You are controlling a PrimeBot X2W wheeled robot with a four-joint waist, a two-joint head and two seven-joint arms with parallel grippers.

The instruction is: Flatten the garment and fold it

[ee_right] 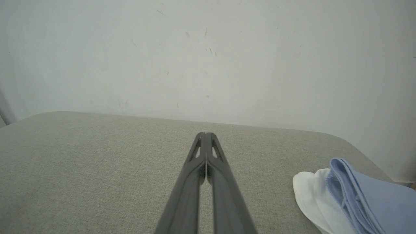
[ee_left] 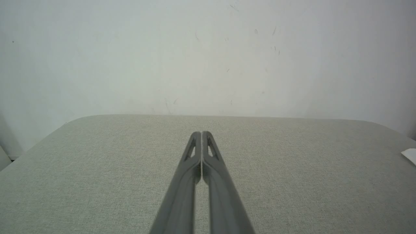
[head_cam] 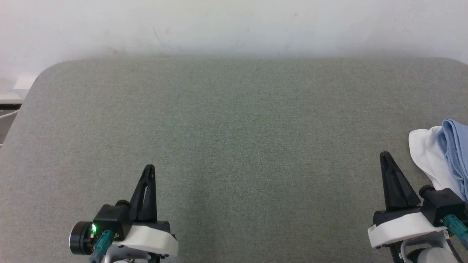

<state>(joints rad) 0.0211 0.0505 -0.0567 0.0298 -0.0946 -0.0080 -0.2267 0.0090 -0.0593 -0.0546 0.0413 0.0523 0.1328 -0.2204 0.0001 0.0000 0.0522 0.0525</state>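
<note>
Foremost, the garment (head_cam: 455, 157): light blue cloth, folded in neat layers. A white cloth (head_cam: 424, 153) spills out from under it on the side toward the table's middle. It lies at the far right of the table, partly cut off by the edge of the head view.

Next, the right gripper (head_cam: 385, 156): two long dark fingers pressed together from base to tip, nothing between them. It stands just beside the garment, on the white cloth's left. The right wrist view shows a strip of bare table between the fingers and the cloth. The black camera housing (head_cam: 443, 201) on that wrist overlaps the lower end of the white cloth in the head view; whether they touch cannot be told.

Then the left gripper (head_cam: 149, 168): fingers likewise closed flat against each other and holding nothing. It is at the lower left of the head view, well apart from the garment, over bare table. A small green light (head_cam: 94, 229) glows on its wrist unit.

Support: the table (head_cam: 234, 120), covered in grey-green woven fabric, with rounded far corners.

Backdrop: a white wall (head_cam: 234, 25) directly behind the table, faintly scuffed and marked.
</note>
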